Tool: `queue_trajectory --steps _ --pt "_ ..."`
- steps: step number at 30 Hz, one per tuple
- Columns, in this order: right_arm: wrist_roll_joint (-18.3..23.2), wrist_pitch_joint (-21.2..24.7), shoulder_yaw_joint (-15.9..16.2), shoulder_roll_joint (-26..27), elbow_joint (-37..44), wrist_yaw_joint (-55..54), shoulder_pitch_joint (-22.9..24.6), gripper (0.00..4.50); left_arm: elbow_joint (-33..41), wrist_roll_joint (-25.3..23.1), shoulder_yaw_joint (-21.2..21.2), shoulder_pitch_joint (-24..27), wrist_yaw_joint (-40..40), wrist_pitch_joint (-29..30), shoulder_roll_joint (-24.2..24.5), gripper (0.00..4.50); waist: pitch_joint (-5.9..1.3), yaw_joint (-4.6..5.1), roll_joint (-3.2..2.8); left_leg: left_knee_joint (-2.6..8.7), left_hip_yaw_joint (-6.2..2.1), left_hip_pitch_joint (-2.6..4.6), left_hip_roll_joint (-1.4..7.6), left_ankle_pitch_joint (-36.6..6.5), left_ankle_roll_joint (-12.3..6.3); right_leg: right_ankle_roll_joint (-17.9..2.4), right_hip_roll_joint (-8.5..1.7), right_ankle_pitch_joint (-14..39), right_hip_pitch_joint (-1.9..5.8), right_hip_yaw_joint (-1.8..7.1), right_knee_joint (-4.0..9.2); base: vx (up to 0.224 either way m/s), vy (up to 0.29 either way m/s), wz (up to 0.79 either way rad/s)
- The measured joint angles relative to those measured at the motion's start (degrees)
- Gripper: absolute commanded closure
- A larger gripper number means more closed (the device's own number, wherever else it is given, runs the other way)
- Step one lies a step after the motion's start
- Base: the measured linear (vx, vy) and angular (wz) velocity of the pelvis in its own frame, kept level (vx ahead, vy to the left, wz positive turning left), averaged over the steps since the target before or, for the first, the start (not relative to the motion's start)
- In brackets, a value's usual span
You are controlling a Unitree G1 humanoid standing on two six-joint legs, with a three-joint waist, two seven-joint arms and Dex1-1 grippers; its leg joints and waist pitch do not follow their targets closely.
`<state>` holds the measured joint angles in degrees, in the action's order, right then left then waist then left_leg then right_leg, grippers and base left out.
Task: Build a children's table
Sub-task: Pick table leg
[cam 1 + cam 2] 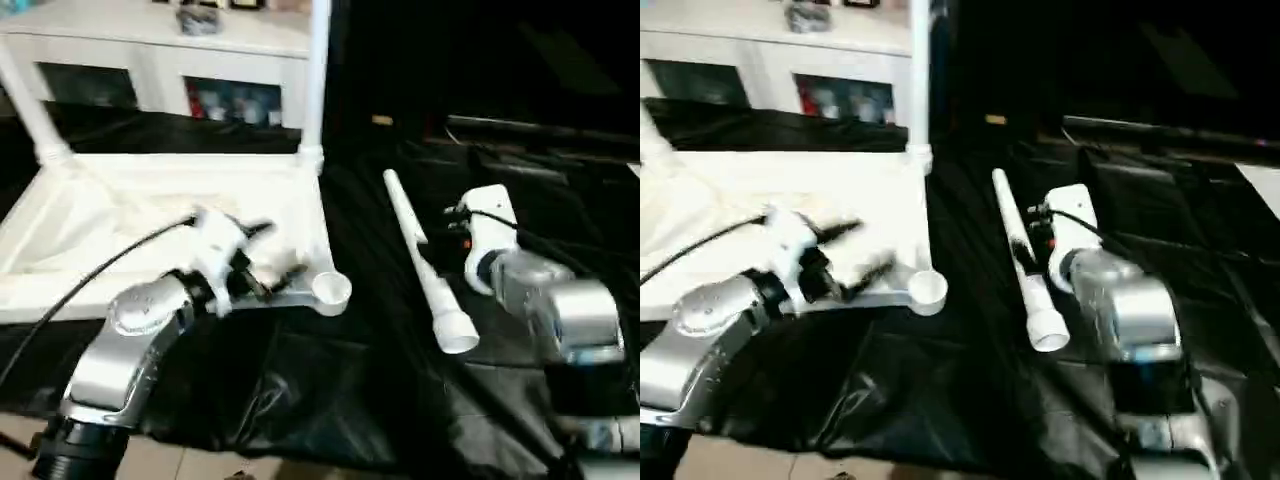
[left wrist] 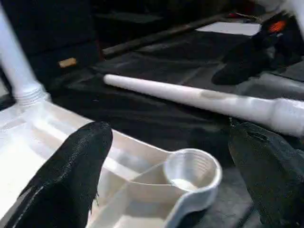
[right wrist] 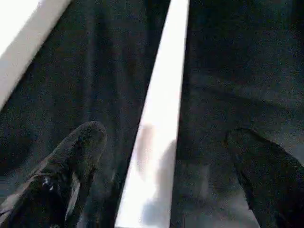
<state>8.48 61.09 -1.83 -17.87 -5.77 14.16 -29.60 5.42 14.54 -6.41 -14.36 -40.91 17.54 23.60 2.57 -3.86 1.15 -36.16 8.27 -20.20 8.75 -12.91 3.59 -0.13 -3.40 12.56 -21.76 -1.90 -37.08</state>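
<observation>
The white tabletop (image 1: 150,215) lies upside down on the black cloth, ribbed side up. Two white legs stand upright in its far corners, one at the left (image 1: 30,110) and one at the right (image 1: 315,80). Its near right corner socket (image 1: 331,288) is empty. My left gripper (image 1: 275,252) hovers open over that corner, and the socket (image 2: 192,168) sits between its fingers. A loose leg (image 1: 425,265) lies on the cloth to the right of the tabletop. My right gripper (image 3: 166,133) is open, with one finger on each side of this leg (image 3: 156,142).
A white cabinet (image 1: 160,50) with glass-fronted doors stands behind the tabletop. Black cloth (image 1: 330,390) covers the work surface down to its near edge. A dark bar (image 1: 540,130) lies at the back right. A black cable (image 1: 90,275) runs along my left forearm.
</observation>
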Motion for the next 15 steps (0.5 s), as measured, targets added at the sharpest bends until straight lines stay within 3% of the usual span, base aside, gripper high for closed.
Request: queue_trajectory --steps 8,15 --pt "2.09 1.3 0.44 -0.3 -10.7 4.71 -2.68 0.0 1.04 1.62 -2.79 -1.6 -3.47 4.05 0.05 0.02 0.02 -0.53 -0.04 0.5 0.23 -0.02 0.35 0.34 0.27 -0.43 0.03 -0.23 -0.17 -0.36 0.03 0.0 0.0 0.0" --pt "2.4 2.54 1.42 -0.4 -15.26 7.18 -4.78 0.64 4.14 4.47 -4.07 -1.6 -7.84 10.29 3.49 0.0 0.03 -1.3 -0.05 0.6 0.65 -0.13 0.72 0.56 0.32 -0.6 0.14 -0.02 -0.29 -0.44 0.06 0.0 0.0 0.0"
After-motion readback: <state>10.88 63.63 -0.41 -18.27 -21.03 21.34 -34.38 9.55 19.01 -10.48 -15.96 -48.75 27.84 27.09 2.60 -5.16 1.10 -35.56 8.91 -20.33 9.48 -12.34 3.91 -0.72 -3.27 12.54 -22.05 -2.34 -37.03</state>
